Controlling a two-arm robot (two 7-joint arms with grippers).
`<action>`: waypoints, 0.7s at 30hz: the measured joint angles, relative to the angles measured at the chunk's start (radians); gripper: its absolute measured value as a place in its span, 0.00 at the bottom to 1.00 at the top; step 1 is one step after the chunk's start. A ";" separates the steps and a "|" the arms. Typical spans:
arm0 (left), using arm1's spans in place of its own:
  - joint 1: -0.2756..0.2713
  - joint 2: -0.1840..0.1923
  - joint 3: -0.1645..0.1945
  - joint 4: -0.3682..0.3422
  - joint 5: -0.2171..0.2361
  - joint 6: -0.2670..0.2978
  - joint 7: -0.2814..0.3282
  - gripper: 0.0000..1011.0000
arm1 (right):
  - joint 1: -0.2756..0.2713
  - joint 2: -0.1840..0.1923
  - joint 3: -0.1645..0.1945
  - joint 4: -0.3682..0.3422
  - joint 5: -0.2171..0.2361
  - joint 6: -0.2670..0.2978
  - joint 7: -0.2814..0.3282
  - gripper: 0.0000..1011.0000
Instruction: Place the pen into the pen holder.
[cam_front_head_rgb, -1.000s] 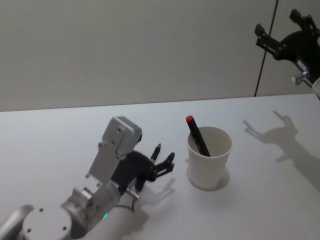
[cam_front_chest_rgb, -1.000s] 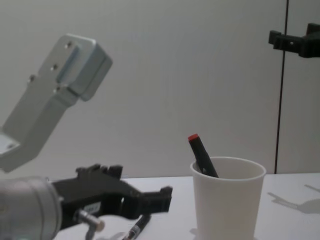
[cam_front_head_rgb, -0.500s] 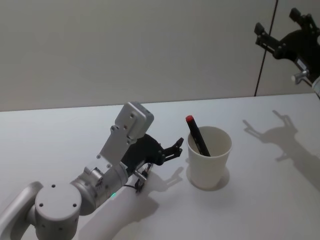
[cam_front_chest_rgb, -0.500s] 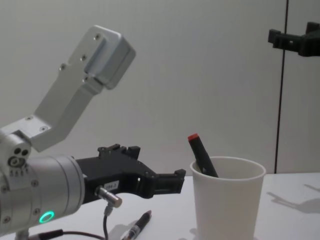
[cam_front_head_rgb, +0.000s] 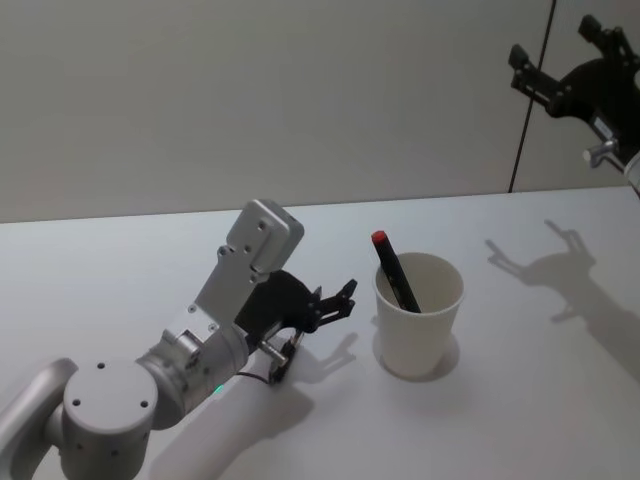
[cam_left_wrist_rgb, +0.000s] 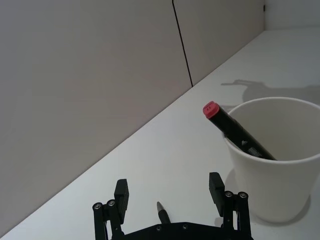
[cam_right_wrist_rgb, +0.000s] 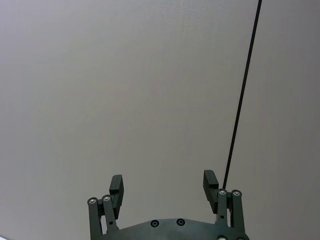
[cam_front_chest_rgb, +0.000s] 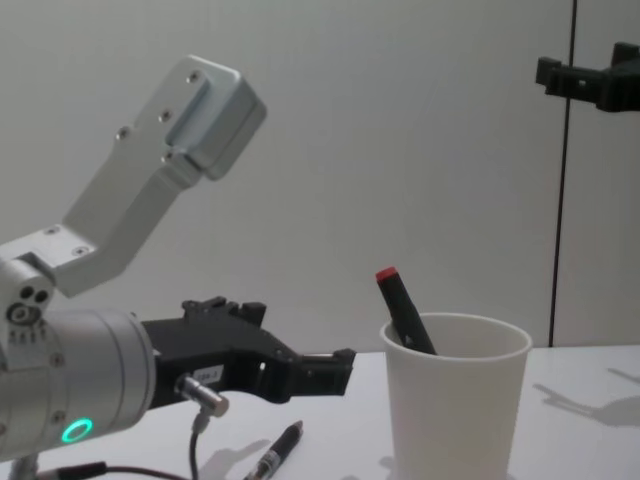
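The pen holder (cam_front_head_rgb: 418, 318) is a white paper cup standing upright on the table, with a black marker with a red cap (cam_front_head_rgb: 395, 270) leaning inside it. A slim dark pen (cam_front_chest_rgb: 279, 452) lies flat on the table left of the cup (cam_front_chest_rgb: 455, 400). My left gripper (cam_front_head_rgb: 338, 302) hovers open just above the pen (cam_front_head_rgb: 284, 362), its fingertips pointing at the cup and stopping short of it. In the left wrist view the pen's tip (cam_left_wrist_rgb: 162, 214) shows between the open fingers (cam_left_wrist_rgb: 216, 184), with the cup (cam_left_wrist_rgb: 280, 190) beyond. My right gripper (cam_front_head_rgb: 558, 48) is open, raised high at the far right.
The white table (cam_front_head_rgb: 120, 270) runs back to a plain wall with a dark vertical seam (cam_front_head_rgb: 528, 100). The right gripper's shadow (cam_front_head_rgb: 565, 275) falls on the table right of the cup.
My left arm swung forward and right towards the cup, then drew back slightly. The pen on the table, the cup and the right arm have not moved.
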 joint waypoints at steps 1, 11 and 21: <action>0.003 0.001 -0.001 -0.004 -0.003 0.006 0.004 0.99 | 0.000 0.000 0.000 0.000 0.000 0.000 0.000 0.99; 0.044 0.015 -0.009 -0.049 -0.060 0.067 0.066 0.99 | 0.000 0.000 0.000 0.000 0.000 0.000 0.000 0.99; 0.078 0.010 -0.009 -0.068 -0.114 0.084 0.111 0.99 | 0.000 0.000 0.000 0.000 0.000 0.000 0.000 0.99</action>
